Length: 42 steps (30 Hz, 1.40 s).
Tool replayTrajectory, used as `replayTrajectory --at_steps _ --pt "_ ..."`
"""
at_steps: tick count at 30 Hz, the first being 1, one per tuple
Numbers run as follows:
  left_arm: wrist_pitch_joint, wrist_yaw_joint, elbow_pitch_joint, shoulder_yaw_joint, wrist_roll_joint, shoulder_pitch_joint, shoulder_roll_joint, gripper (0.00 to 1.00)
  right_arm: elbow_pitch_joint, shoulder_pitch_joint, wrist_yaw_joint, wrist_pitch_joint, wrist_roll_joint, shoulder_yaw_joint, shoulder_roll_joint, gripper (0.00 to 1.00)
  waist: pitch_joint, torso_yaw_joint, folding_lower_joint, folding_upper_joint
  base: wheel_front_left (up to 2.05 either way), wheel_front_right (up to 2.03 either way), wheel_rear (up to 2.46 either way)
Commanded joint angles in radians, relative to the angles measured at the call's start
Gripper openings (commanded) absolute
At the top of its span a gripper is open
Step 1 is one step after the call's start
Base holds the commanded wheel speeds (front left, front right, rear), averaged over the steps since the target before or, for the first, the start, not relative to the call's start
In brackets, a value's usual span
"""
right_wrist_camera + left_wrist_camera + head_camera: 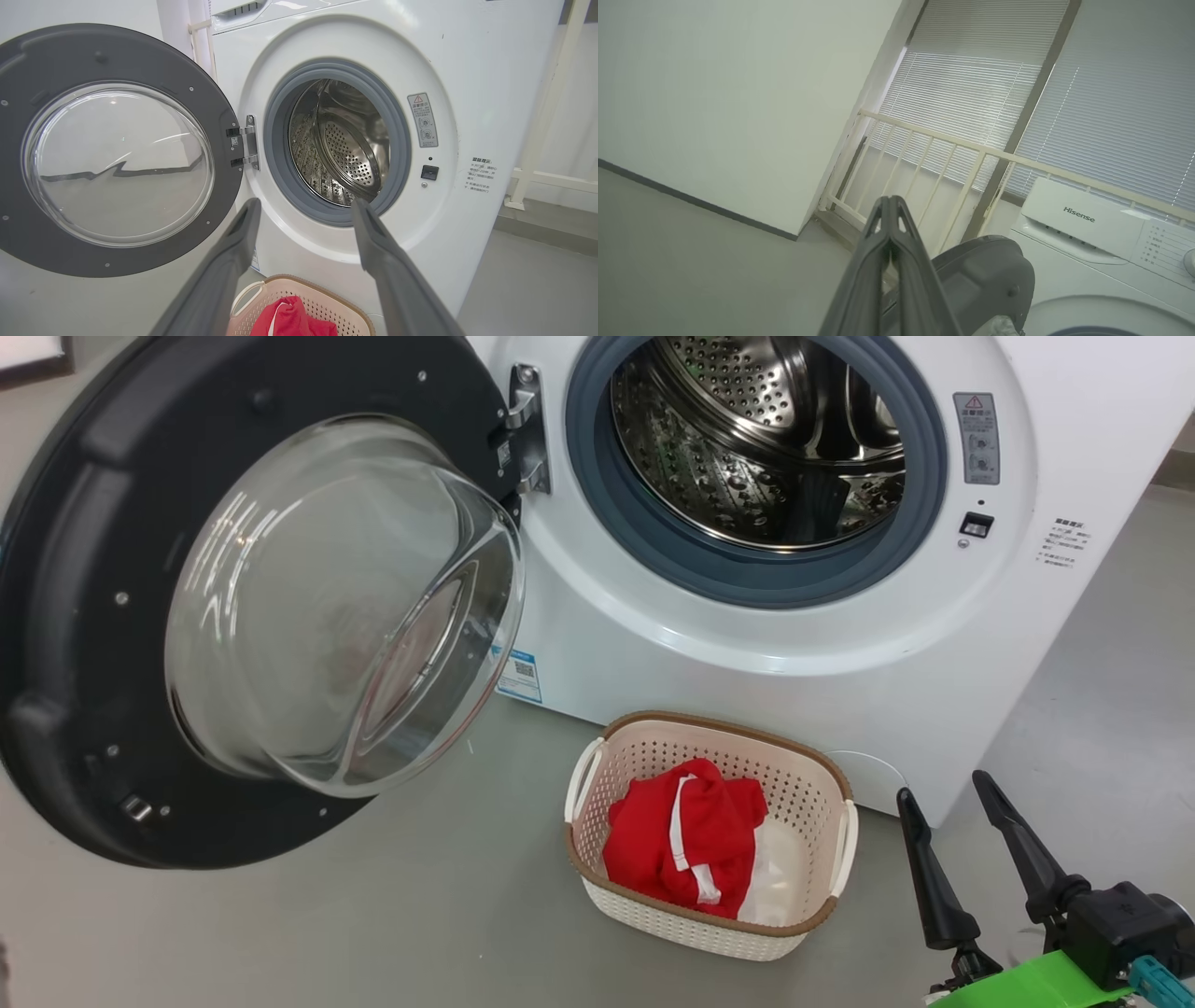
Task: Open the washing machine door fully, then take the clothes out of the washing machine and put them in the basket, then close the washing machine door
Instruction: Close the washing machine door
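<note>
The washing machine stands with its door swung wide to the left, glass bowl facing out. Its steel drum looks bare of clothes. On the floor before it sits the cream basket holding the red clothes and a white piece. My right gripper hangs open to the right of the basket, holding nothing. My left gripper is shut and empty, out in front of the door's inner side.
Grey floor spreads around the basket. A cream railing with blinds behind it runs behind the machine, next to a pale wall. A white post stands to the machine's right.
</note>
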<state>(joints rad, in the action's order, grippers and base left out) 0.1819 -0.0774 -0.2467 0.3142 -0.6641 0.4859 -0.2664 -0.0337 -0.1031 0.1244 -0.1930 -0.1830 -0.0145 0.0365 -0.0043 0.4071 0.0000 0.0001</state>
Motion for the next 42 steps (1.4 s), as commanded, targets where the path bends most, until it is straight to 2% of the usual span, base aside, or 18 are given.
replayTrajectory --at_steps 1,4,5,6,8,18,27,35,42 --pt "-0.019 0.008 -0.009 0.055 -0.041 0.059 -0.048 0.0 -0.029 0.005 0.006 0.001 0.008 0.025 0.014 1.0 -0.001 -0.006 0.0 -0.0001 0.0 0.0 0.0" --pt "-0.073 0.006 -0.103 0.118 -0.147 0.125 -0.051 0.0 -0.03 0.004 0.006 0.001 0.008 0.025 0.014 1.0 -0.001 -0.013 0.0 -0.0001 0.0 0.0 0.0" --pt "-0.073 0.006 -0.103 0.118 -0.147 0.125 -0.051 0.0 -0.03 0.004 0.006 0.001 0.008 0.025 0.014 1.0 -0.001 -0.013 0.0 -0.0001 0.0 0.0 0.0" --pt "-0.115 0.003 -0.164 0.153 -0.211 0.167 -0.055 0.0 -0.029 0.005 0.006 0.001 0.008 0.025 0.014 1.0 0.0 -0.016 0.0 -0.0001 0.0 0.0 0.0" --pt "-0.16 -0.008 -0.214 0.179 -0.264 0.204 -0.057 0.0 -0.03 0.005 0.006 0.002 0.009 0.025 0.014 1.0 0.001 -0.019 0.0 -0.0001 0.0 0.0 0.0" --pt "-0.374 -0.057 -0.428 0.289 -0.484 0.364 -0.092 0.0 -0.035 0.011 0.006 0.007 0.015 0.029 0.014 1.0 0.012 -0.035 0.0 -0.0001 0.0 0.0 0.0" --pt "-0.495 -0.075 -0.575 0.292 -0.533 0.418 -0.136 0.0 -0.042 0.021 0.006 0.012 0.021 0.036 0.014 1.0 0.028 -0.054 0.0 -0.0001 0.0 0.0 0.0" --pt "-0.573 -0.047 -0.654 0.259 -0.531 0.421 -0.155 0.0 -0.045 0.025 0.006 0.011 0.024 0.034 0.014 1.0 0.04 -0.066 0.0 -0.0001 0.0 0.0 0.0" --pt "-0.626 -0.019 -0.677 0.23 -0.534 0.427 -0.132 0.0 -0.042 0.027 0.006 0.006 0.022 0.025 0.014 1.0 0.04 -0.058 0.0 -0.0001 0.0 0.0 0.0"
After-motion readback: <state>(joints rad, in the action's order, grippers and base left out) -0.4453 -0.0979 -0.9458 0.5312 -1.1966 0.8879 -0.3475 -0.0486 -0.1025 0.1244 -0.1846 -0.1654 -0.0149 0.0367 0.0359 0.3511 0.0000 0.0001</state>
